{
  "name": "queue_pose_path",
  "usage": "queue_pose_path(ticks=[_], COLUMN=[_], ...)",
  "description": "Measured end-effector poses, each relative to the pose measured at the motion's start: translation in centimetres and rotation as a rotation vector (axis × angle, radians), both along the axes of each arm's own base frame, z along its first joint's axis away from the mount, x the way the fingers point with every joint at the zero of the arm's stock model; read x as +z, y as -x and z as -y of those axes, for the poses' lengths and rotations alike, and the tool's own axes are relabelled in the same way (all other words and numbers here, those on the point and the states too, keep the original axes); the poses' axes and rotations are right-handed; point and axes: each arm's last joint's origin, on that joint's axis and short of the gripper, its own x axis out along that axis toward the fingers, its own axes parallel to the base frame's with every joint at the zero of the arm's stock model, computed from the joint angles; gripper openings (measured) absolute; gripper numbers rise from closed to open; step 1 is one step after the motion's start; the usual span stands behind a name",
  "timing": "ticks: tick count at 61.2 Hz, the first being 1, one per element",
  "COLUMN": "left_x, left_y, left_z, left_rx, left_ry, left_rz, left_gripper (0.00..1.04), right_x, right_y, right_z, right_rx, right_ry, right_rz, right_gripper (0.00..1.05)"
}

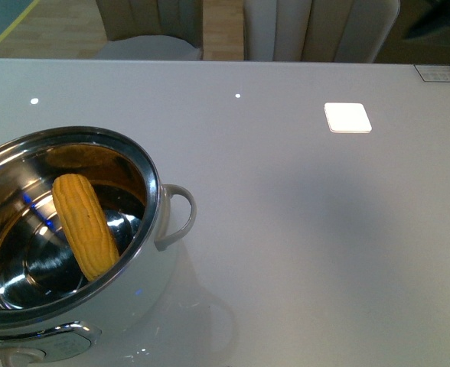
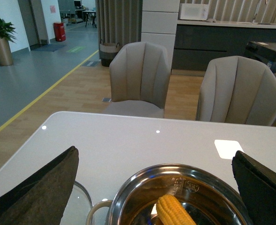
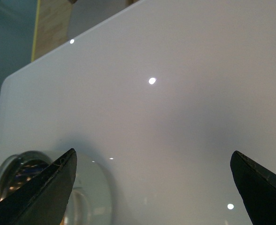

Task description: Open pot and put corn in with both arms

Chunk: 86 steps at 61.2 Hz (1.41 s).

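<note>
Glossy white desk [image 1: 301,229] with a couple of beige chairs [image 2: 140,75] behind the far edge, office-looking floor beyond that. So where's this thing at? Pretty much done, I'd say.

The pot [image 1: 156,252] sits at the near-left corner of the desk, lid off, steel inside fully exposed. The corn [image 1: 85,225] is already in it, leaning at a tilt against the inner wall with its lower end down near the rim side closest to the camera. The left wrist view shows the same cob [image 2: 175,211] poking up inside the bowl.

The glass lid [image 3: 88,192] looks like it's been laid flat on the desk just beside the pot; you can catch its curved edge in the left wrist view, though I can't see the knob.

Left claw [image 2: 157,187] is spread wide, holding nothing, hanging over the pot. Right claw [image 3: 152,187] is also spread wide and empty, looking down at bare desk with the pot at one side.

Just a blurry bit of a gripper shows in the front view. My read: open step done, corn step done, and all that's left is maybe pulling the arms back. Nothing in the task says to put the lid back on.
</note>
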Motion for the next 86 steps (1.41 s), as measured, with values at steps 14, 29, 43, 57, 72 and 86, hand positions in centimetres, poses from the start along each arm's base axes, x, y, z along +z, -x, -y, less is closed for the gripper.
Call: queue_pose_path(ticks=[14, 29, 43, 57, 72, 86], left_x=[0.0, 0.0, 0.0, 0.0, 0.0, 0.0], left_y=[0.0, 0.0, 0.0, 0.0, 0.0, 0.0], left_z=[0.0, 0.0, 0.0, 0.0, 0.0, 0.0], left_rx=[0.0, 0.0, 0.0, 0.0, 0.0, 0.0], left_ry=[0.0, 0.0, 0.0, 0.0, 0.0, 0.0], left_rz=[0.0, 0.0, 0.0, 0.0, 0.0, 0.0], left_gripper=[0.98, 0.98, 0.98, 0.98, 0.98, 0.98], right_x=[1.8, 1.3, 0.2, -1.5, -2.2, -3.0], right_y=[5.5, 5.9, 8.4, 10.4, 11.6, 12.6], right_z=[3.7, 4.1, 4.9, 6.1, 6.1, 6.1], right_rx=[-0.067, -0.099, -0.099, -0.089, -0.089, -0.091], right_ry=[0.111, 0.257, 0.421, 0.453, 0.455, 0.454], right_rz=[0.093, 0.314, 0.6, 0.593, 0.594, 0.609], right_gripper=[0.96, 0.85, 0.46, 0.02, 0.02, 0.02])
